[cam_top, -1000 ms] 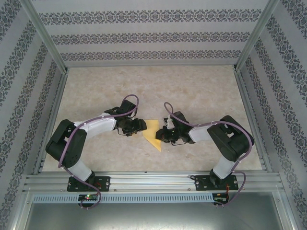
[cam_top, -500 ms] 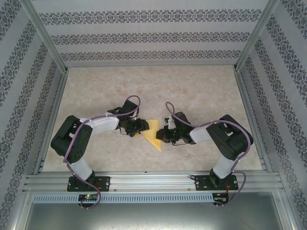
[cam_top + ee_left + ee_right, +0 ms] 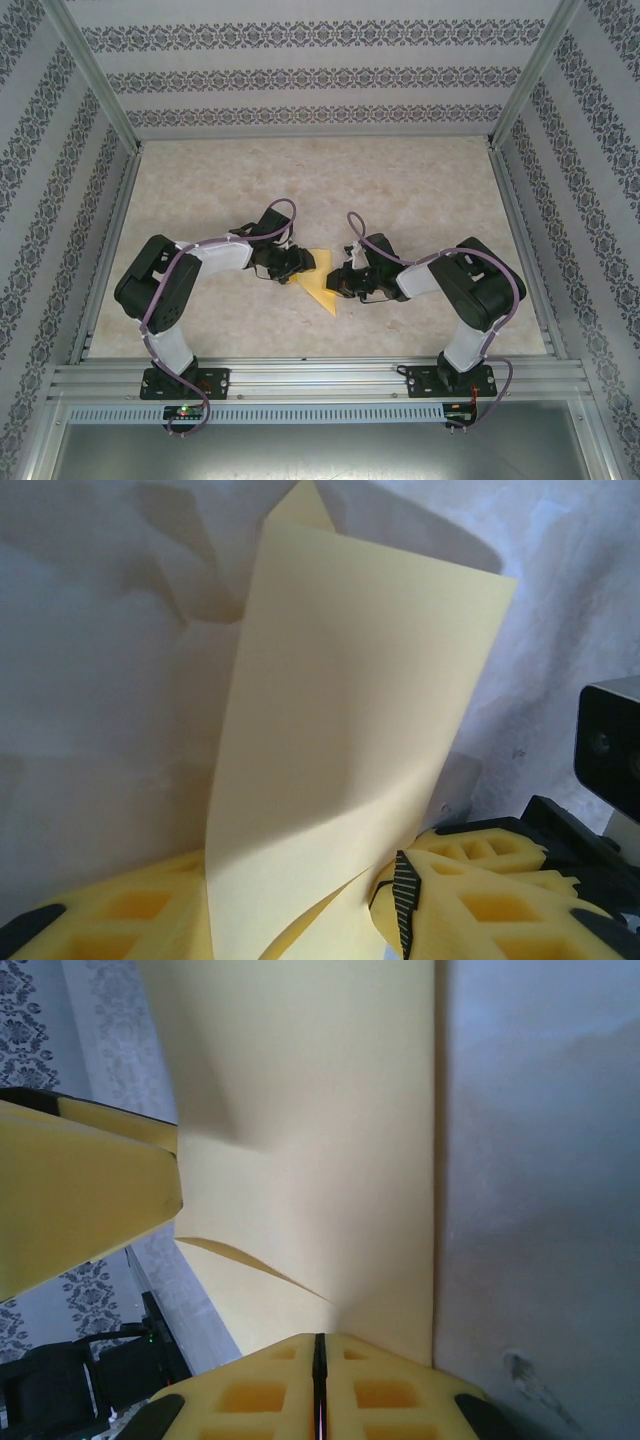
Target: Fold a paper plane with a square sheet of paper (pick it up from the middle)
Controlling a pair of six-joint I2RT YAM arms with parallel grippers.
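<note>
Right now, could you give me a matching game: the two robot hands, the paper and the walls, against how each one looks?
Things:
1. left hand
2. right hand
3. paper
4. walls

Looks:
a. patterned wallpaper
b. yellow, bent upward
c. shut on the paper
d. fingers apart, paper between them

Pairs: 1-d, 2-c, 3-b, 4-a

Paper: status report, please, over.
Right gripper shut on paper. Left gripper open around it. Paper bent upward, partly folded. Nothing in the way.
</note>
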